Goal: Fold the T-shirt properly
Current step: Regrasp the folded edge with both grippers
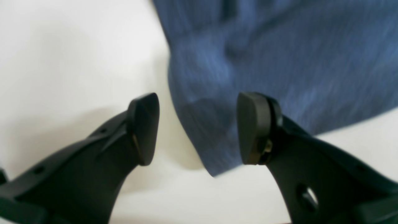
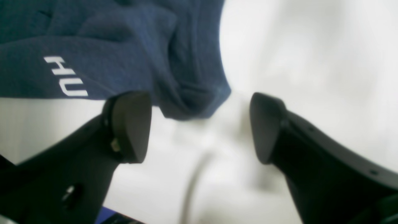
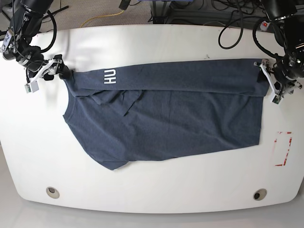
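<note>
The dark blue T-shirt (image 3: pixel 171 118) lies spread on the white table (image 3: pixel 156 185), its far edge folded over into a long band showing the white letters "HU" (image 3: pixel 109 76). My right gripper (image 3: pixel 64 72) stands open at the band's left end. In its wrist view the fingers (image 2: pixel 130 127) straddle a bunched shirt corner (image 2: pixel 192 99) without touching it. At the band's right end my left gripper (image 3: pixel 264 76) is also open. In the left wrist view a shirt corner (image 1: pixel 211 146) lies on the table between and beyond the pads (image 1: pixel 255 127).
A red-outlined rectangle (image 3: pixel 283 148) is marked on the table at the right. Two round holes (image 3: pixel 52 192) (image 3: pixel 259 194) sit near the front edge. Cables (image 3: pixel 228 14) lie beyond the back edge.
</note>
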Robot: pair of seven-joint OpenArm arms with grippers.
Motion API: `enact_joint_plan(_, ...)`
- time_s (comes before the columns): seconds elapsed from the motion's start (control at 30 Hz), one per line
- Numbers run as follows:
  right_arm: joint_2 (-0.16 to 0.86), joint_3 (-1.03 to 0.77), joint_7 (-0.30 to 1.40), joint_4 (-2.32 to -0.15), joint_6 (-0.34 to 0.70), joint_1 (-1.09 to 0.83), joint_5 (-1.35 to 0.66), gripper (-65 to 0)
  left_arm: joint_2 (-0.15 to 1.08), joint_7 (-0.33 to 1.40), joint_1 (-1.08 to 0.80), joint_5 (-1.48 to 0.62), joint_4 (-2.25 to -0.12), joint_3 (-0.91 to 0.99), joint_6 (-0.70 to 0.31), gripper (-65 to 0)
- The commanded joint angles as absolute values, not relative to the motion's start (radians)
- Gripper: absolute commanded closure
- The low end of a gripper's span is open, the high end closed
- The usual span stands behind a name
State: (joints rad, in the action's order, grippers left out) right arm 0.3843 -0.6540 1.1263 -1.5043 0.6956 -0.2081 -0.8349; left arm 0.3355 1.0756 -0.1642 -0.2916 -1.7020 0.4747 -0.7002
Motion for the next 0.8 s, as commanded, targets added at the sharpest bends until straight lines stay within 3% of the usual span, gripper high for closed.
enact_joint_plan(0.0, 0.387, -0.656, 1.086, -1.520, 0.698, -0.200, -0.860, -43.9, 0.325, 1.055, -0.168, -0.294, -1.718, 0.495, -0.698, -36.7)
enact_joint_plan(0.27, 0.367, -0.598, 1.053, -1.517, 0.698, -0.185, -0.848, -43.8, 0.237, 1.052, -0.176, -0.191, -1.715, 0.527, -0.698, -36.7)
enact_joint_plan(0.53, 0.312, -0.599, 1.050, -1.517, 0.698, -0.120, -0.622, -42.3, 0.234, 0.963, -0.179, -0.134, -1.612, 0.527, -0.698, -36.3)
enact_joint_plan(0.63, 0.309, -0.599, 1.050, -1.517, 0.698, -0.119, -0.593, -30.1, 0.237, 0.963, -0.185, -0.130, -1.610, 0.532, -0.698, -30.0)
enact_joint_plan(0.7, 0.309, -0.599, 1.050, -1.517, 0.698, -0.120, -0.590, -18.7, 0.240, 0.963, -0.203, -0.130, -1.607, 0.532, -0.698, -26.0)
enact_joint_plan(0.77, 0.311, -0.599, 1.050, -1.517, 0.698, -0.127, -0.588, -3.2, 0.242, 0.961, -0.225, -0.131, -1.618, 0.532, -0.698, -24.0)
